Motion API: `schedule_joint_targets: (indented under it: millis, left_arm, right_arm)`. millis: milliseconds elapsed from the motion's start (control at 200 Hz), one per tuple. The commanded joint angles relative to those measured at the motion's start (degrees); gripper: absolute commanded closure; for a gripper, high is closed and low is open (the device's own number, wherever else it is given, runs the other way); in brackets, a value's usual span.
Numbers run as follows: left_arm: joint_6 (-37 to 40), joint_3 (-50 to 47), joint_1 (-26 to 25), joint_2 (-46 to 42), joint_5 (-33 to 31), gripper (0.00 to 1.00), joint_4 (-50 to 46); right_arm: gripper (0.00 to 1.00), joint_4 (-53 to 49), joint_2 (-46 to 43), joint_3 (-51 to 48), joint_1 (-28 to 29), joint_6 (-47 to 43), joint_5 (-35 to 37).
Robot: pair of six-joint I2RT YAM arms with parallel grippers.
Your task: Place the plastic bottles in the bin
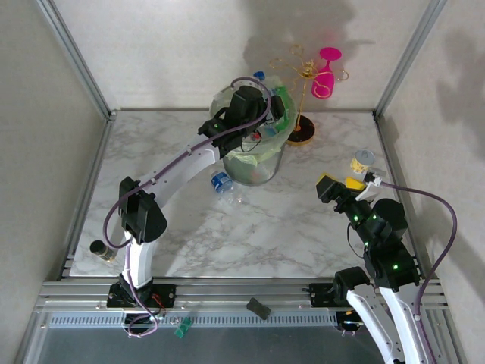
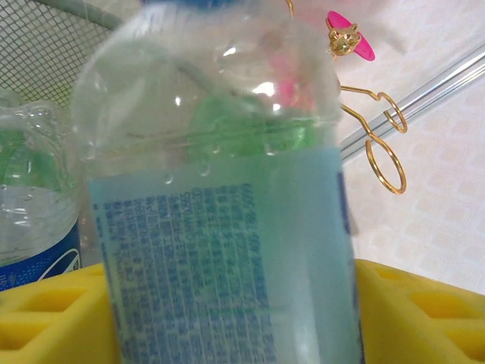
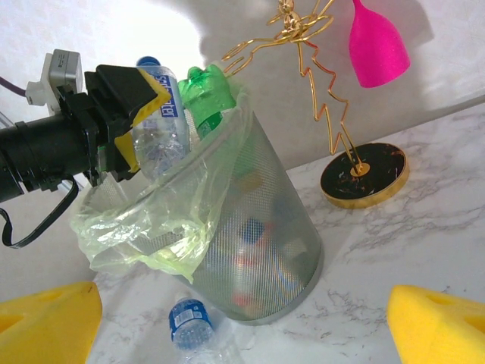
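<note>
From above: a marble bench (image 1: 303, 227), pale walls (image 1: 189, 53); the right tool (image 1: 341, 183) gapes wide, empty. Left wrist: a clear bottle (image 2: 220, 227) stands inside the left tool (image 2: 227, 318); I cannot tell if it grips. Right wrist: the bin (image 3: 265, 227) is just below that tool.

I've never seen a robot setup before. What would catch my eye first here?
Probably the pale green bin mid-table, already holding bottles, with a clear blue-labelled bottle between the left gripper's yellow fingers right above its rim. Then the bright pink wine glass on the gold wire stand, just beyond the bin to the right. One more bottle lies on the marble table at the bin's foot.
</note>
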Motion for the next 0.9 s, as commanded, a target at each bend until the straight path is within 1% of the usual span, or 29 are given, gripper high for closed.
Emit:
schedule_joint_targets:
  millis: [0,50,165,375,516,581,721,896]
  left_arm:
    - [2.7,1.3,-0.7,-2.3,0.6,0.29,-2.2]
    - [4.0,2.8,-0.8,-2.2,1.4,0.28,-2.8]
    - [5.2,5.7,-0.8,-2.6,0.3,0.26,-5.1]
    - [6.1,4.6,-0.8,-5.8,-0.3,0.23,-5.5]
    - [6.5,3.9,-0.8,-8.2,-2.3,0.22,-6.8]
    - [6.5,2.9,-0.7,-9.9,-2.2,0.20,-6.5]
    - [6.5,0.4,-0.8,-14.3,-0.6,0.20,-5.4]
    - [8.0,-7.5,-0.7,-21.9,1.4,0.21,-1.3]
  right_arm:
    - [0.03,0.3,0.4,1.7,-0.1,-0.6,0.8]
    - [0.03,0.3,0.7,2.1,-0.1,-0.7,0.9]
    - [0.03,0.2,1.0,2.7,-0.1,-0.5,0.9]
    - [0.04,1.1,1.4,3.9,-0.1,0.3,-0.9]
    - [0.04,0.6,1.9,5.0,-0.1,0.4,-0.8]
    - [0.04,0.6,2.1,5.4,-0.1,0.4,-1.0]
    - [0.04,0.2,2.1,5.5,-0.1,0.6,-0.7]
    - [0.04,0.2,2.2,5.5,-0.1,0.8,-1.2]
